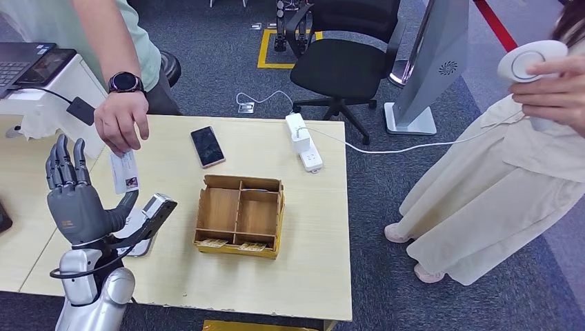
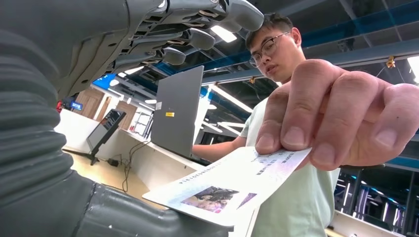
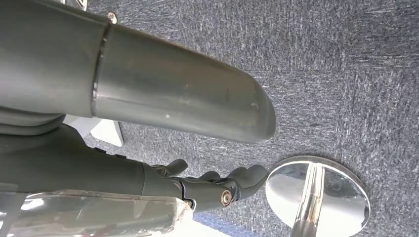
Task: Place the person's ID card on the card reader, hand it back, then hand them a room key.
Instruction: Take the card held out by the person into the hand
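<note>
Raised over the near left corner of the wooden table [image 1: 303, 276], the left hand [image 1: 72, 196] is standing palm toward the table's middle, fingers [image 1: 63, 165] straight, pointing up and away from the robot, the thumb [image 1: 126, 207] sticking out to the side; it is gripping nothing. Just beyond it, a person's hand [image 1: 121, 121], wearing a dark watch [image 1: 125, 83], is holding out the ID card [image 1: 125, 170]. That card is white and rectangular, with lines of printed text and a small photo at one end. In the head view it is hanging with its long axis running toward the robot, photo end nearest, over the left part of the table between the fingers and thumb. In the left wrist view the card [image 2: 232, 185] is being pinched at its far end by the person's fingertips [image 2: 296, 133], its free end lying close over the grey thumb's outer segment; contact cannot be told. In the right wrist view the right hand [image 3: 217, 185] is hanging over grey carpet, fingers loosely curled, holding nothing.
</note>
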Robot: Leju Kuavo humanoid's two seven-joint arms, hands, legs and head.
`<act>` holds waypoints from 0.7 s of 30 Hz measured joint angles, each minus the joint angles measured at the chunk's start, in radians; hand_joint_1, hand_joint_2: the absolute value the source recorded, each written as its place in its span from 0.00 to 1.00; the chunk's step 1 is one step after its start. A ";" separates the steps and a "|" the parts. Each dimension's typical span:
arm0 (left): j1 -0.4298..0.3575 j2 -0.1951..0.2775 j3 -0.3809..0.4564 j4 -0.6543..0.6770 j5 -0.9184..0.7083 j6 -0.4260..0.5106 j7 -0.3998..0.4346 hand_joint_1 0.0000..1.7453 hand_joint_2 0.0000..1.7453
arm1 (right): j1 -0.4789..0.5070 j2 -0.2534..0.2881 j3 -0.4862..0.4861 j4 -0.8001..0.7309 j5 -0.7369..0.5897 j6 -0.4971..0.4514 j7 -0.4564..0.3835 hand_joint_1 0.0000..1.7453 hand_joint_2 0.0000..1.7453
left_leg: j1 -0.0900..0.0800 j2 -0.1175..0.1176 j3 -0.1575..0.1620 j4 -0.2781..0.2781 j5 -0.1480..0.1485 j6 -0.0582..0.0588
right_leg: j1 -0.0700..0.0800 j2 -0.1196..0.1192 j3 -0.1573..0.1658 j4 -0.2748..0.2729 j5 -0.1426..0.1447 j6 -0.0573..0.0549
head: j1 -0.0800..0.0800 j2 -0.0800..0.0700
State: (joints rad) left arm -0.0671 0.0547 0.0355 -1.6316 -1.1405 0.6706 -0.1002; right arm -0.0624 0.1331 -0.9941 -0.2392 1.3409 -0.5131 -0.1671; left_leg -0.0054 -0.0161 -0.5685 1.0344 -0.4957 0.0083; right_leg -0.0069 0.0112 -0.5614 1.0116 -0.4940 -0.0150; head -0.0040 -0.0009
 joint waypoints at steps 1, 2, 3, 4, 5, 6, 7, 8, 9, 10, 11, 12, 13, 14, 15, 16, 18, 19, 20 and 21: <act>0.000 -0.001 0.001 0.000 -0.001 0.000 -0.002 0.33 1.00 | 0.000 0.000 0.000 0.000 0.000 0.000 0.000 0.00 0.00 | 0.000 0.000 0.000 0.000 0.000 0.000 | 0.000 0.000 0.000 0.000 0.000 0.000 | 0.000 0.000; 0.000 -0.003 0.002 0.000 -0.003 0.000 -0.004 0.52 1.00 | 0.000 0.000 0.000 0.000 0.001 0.000 0.000 0.00 0.00 | 0.000 0.000 0.000 0.000 0.000 0.000 | 0.000 0.000 0.000 0.000 0.000 0.000 | 0.000 0.000; 0.000 -0.005 0.005 0.000 -0.005 0.000 -0.009 0.73 1.00 | 0.000 0.000 0.000 0.000 0.001 0.000 0.000 0.00 0.00 | 0.000 0.000 0.000 0.000 0.000 0.000 | 0.000 0.000 0.000 0.000 0.000 0.000 | 0.000 0.000; 0.000 -0.008 0.009 0.000 -0.007 0.000 -0.013 0.90 1.00 | 0.000 0.000 0.000 0.000 0.002 0.000 0.000 0.00 0.00 | 0.000 0.000 0.000 0.000 0.000 0.000 | 0.000 0.000 0.000 0.000 0.000 0.000 | 0.000 0.000; 0.000 -0.010 0.013 0.000 -0.009 0.000 -0.018 0.97 1.00 | 0.000 0.000 0.000 0.000 0.003 0.000 0.000 0.00 0.00 | 0.000 0.000 0.000 0.000 0.000 0.000 | 0.000 0.000 0.000 0.000 0.000 0.000 | 0.000 0.000; 0.000 -0.013 0.016 0.000 -0.010 0.000 -0.023 1.00 1.00 | 0.000 0.000 0.000 0.000 0.004 0.000 0.000 0.00 0.00 | 0.000 0.000 0.000 0.000 0.000 0.000 | 0.000 0.000 0.000 0.000 0.000 0.000 | 0.000 0.000; 0.000 -0.016 0.019 0.000 -0.010 0.000 -0.029 1.00 1.00 | 0.000 0.000 0.000 0.000 0.005 0.001 0.000 0.00 0.00 | 0.000 0.000 0.000 0.000 0.000 0.000 | 0.000 0.000 0.000 0.000 0.000 0.000 | 0.000 0.000; 0.000 -0.019 0.023 -0.001 -0.011 0.000 -0.036 1.00 1.00 | 0.000 0.000 0.000 0.000 0.006 0.001 0.000 0.00 0.00 | 0.000 0.000 0.000 0.000 0.000 0.000 | 0.000 0.000 0.000 0.000 0.000 0.000 | 0.000 0.000; 0.000 -0.022 0.028 -0.001 -0.012 0.000 -0.045 1.00 1.00 | 0.000 0.000 0.000 0.000 0.006 0.001 0.000 0.00 0.00 | 0.000 0.000 0.000 0.000 0.000 0.000 | 0.000 0.000 0.000 0.000 0.000 0.000 | 0.000 0.000; 0.000 -0.026 0.034 -0.002 -0.012 0.000 -0.053 1.00 1.00 | 0.000 0.000 0.000 0.000 0.007 0.001 0.000 0.00 0.00 | 0.000 0.000 0.000 0.000 0.000 0.000 | 0.000 0.000 0.000 0.000 0.000 0.000 | 0.000 0.000; 0.000 -0.030 0.039 -0.003 -0.013 0.000 -0.059 1.00 1.00 | 0.000 0.000 0.000 0.000 0.007 0.001 0.000 0.00 0.00 | 0.000 0.000 0.000 0.000 0.000 0.000 | 0.000 0.000 0.000 0.000 0.000 0.000 | 0.000 0.000; 0.000 -0.034 0.044 -0.004 -0.013 0.000 -0.063 1.00 1.00 | 0.001 0.000 0.000 0.000 0.007 0.001 0.000 0.00 0.00 | 0.000 0.000 0.000 0.000 0.000 0.000 | 0.000 0.000 0.000 0.000 0.000 0.000 | 0.000 0.000; 0.000 -0.037 0.048 -0.006 -0.013 0.000 -0.066 1.00 1.00 | 0.001 0.000 0.000 0.000 0.007 0.001 0.000 0.00 0.00 | 0.000 0.000 0.000 0.000 0.000 0.000 | 0.000 0.000 0.000 0.000 0.000 0.000 | 0.000 0.000; 0.000 -0.039 0.051 -0.007 -0.012 0.000 -0.069 1.00 1.00 | 0.000 0.000 0.000 0.000 0.008 0.001 0.000 0.00 0.00 | 0.000 0.000 0.000 0.000 0.000 0.000 | 0.000 0.000 0.000 0.000 0.000 0.000 | 0.000 0.000; -0.001 -0.042 0.055 -0.008 -0.011 0.000 -0.072 1.00 1.00 | 0.000 0.000 0.000 0.000 0.008 0.002 0.000 0.00 0.00 | 0.000 0.000 0.000 0.000 0.000 0.000 | 0.000 0.000 0.000 0.000 0.000 0.000 | 0.000 0.000; -0.001 -0.044 0.059 -0.010 -0.010 0.000 -0.075 1.00 1.00 | 0.001 0.000 0.000 0.000 0.008 0.002 0.000 0.00 0.00 | 0.000 0.000 0.000 0.000 0.000 0.000 | 0.000 0.000 0.000 0.000 0.000 0.000 | 0.000 0.000; -0.001 -0.049 0.066 -0.010 -0.009 0.000 -0.083 1.00 1.00 | 0.001 0.000 0.000 0.000 0.008 0.002 0.000 0.00 0.00 | 0.000 0.000 0.000 0.000 0.000 0.000 | 0.000 0.000 0.000 0.000 0.000 0.000 | 0.000 0.000; -0.001 -0.052 0.068 -0.010 -0.009 0.000 -0.086 1.00 1.00 | 0.001 0.000 0.000 0.000 0.008 0.003 0.000 0.00 0.00 | 0.000 0.000 0.000 0.000 0.000 0.000 | 0.000 0.000 0.000 0.000 0.000 0.000 | 0.000 0.000; -0.001 -0.054 0.070 -0.010 -0.009 0.000 -0.088 1.00 1.00 | 0.000 0.000 0.000 0.000 0.008 0.003 0.000 0.00 0.00 | 0.000 0.000 0.000 0.000 0.000 0.000 | 0.000 0.000 0.000 0.000 0.000 0.000 | 0.000 0.000; -0.001 -0.056 0.071 -0.010 -0.009 0.000 -0.089 1.00 1.00 | 0.000 0.000 0.000 0.000 0.008 0.003 0.000 0.00 0.00 | 0.000 0.000 0.000 0.000 0.000 0.000 | 0.000 0.000 0.000 0.000 0.000 0.000 | 0.000 0.000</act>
State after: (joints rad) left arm -0.0684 -0.0013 0.1068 -1.6419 -1.1500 0.6706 -0.1894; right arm -0.0620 0.1328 -0.9941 -0.2392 1.3485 -0.5104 -0.1675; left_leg -0.0054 -0.0162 -0.5685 1.0345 -0.4957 0.0083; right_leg -0.0069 0.0112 -0.5614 1.0116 -0.4940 -0.0150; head -0.0040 -0.0009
